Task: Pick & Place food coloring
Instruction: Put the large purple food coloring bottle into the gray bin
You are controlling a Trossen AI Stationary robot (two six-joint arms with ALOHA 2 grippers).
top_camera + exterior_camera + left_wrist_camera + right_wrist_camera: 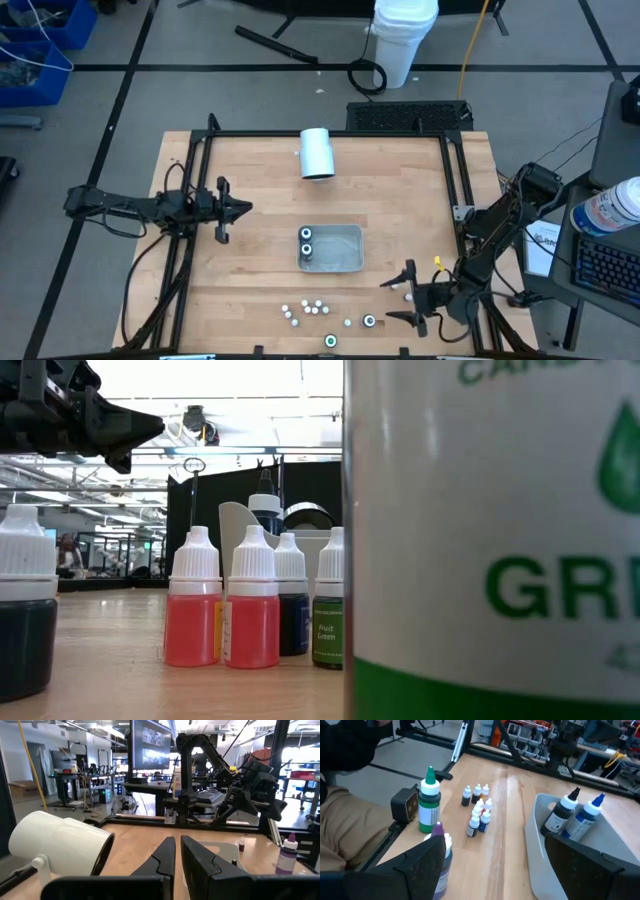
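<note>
The food coloring bottles (pixel 305 309) stand upright in a loose cluster near the table's near edge. They are tiny and white-capped, and the low view shows red (pixel 193 610), dark blue and green ones. The right wrist view shows the cluster (pixel 477 807) ahead of my right gripper (pixel 495 870). My right gripper (pixel 397 300) hovers open to the right of the cluster, pointing left. A purple-tipped bottle (pixel 439 852) stands just past its near finger. My left gripper (pixel 238 210) waits shut at the table's left, and its fingers (pixel 167 857) point across the table.
A grey tray (pixel 345 250) at mid-table holds two larger bottles (pixel 565 815), which stand upright. A white cylinder (pixel 317 153) lies on its side toward the far edge. A tall green-labelled bottle (pixel 429 805) stands by the near edge and fills the low view's right half (pixel 490 540).
</note>
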